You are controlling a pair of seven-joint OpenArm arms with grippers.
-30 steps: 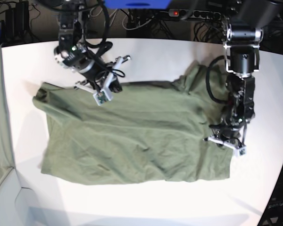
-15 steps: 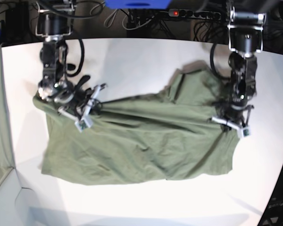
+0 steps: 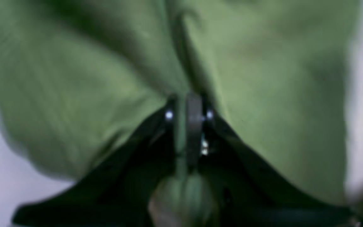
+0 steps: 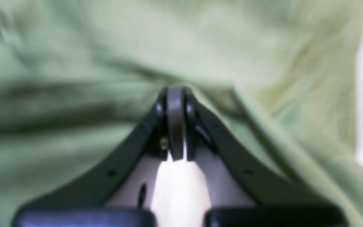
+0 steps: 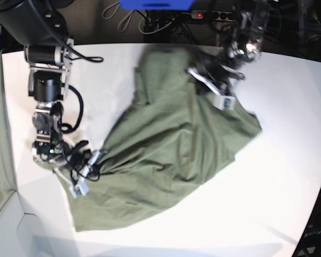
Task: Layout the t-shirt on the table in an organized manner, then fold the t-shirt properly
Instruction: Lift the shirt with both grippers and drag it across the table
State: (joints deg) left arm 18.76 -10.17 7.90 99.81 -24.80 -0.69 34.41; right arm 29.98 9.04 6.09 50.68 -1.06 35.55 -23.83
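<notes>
Olive t-shirt [image 5: 171, 144], both tools clamped, arms apart

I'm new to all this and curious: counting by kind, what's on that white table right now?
T-shirt: 1
Grippers, left gripper and right gripper, both clamped on the t-shirt: 2
Total: 3

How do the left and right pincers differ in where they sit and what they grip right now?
The left pincer sits at the table's far side, clamping the t-shirt's upper edge. The right pincer sits near the front left in the base view, clamping the shirt's upper-left edge. Both are shut on fabric.
</notes>
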